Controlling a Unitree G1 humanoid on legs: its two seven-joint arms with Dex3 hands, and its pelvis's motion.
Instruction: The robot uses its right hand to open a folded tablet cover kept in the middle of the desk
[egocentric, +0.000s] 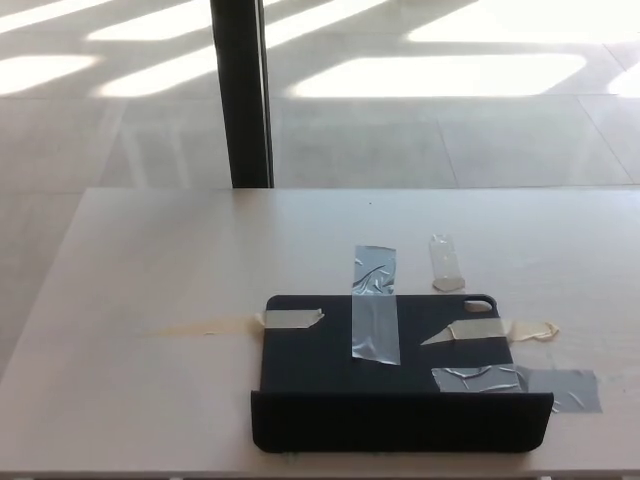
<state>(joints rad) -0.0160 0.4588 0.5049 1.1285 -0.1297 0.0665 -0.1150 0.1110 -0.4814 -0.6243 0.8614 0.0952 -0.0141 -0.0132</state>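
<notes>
Lying taped to the desk (150, 270) mid-front, the cover (390, 370) shows a raised front flap. Neither hand in view, so grip state unknown. Risk: tape (374, 315) may resist, dragging the cover w/ any lift.

I've got the pale desk (150, 300) filling the lower part of my head view, its far edge running straight across. Near the front edge sits the dark tablet cover (390, 375), lying flat with its near flap raised. A grey tape strip (375, 300) runs from the desk onto the cover; another grey piece (560, 388) anchors the right corner. Beige tape (215, 325) stretches left, more beige tape (525, 330) right, and a clear strip (445, 262) lies just behind.
</notes>
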